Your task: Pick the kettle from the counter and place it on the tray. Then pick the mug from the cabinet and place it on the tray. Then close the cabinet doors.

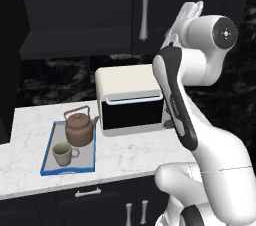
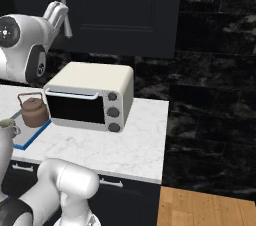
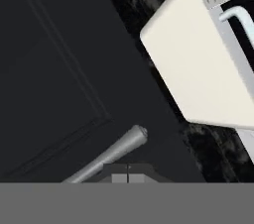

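The brown kettle (image 1: 80, 127) (image 2: 34, 111) and the beige mug (image 1: 62, 153) (image 2: 6, 125) both stand on the blue-rimmed tray (image 1: 47, 150) (image 2: 35, 135) at the left of the white counter (image 1: 135, 147). Above, the cabinet shows its dark shelf (image 1: 75, 40), and its left door (image 1: 7, 60) is swung out. The right door (image 1: 165, 0) (image 3: 49, 69) sits flat. My gripper (image 1: 196, 9) (image 2: 60, 12) (image 3: 127, 174) is shut on nothing, raised close to that door, just right of its silver bar handle (image 1: 145, 7) (image 3: 114, 151).
A cream toaster oven (image 1: 131, 99) (image 2: 92, 95) stands on the counter right of the tray, below my raised arm. Dark marble wall runs behind and to the right. Dark drawers (image 1: 87, 195) with silver handles sit under the counter. Wood floor (image 2: 205, 207) shows at lower right.
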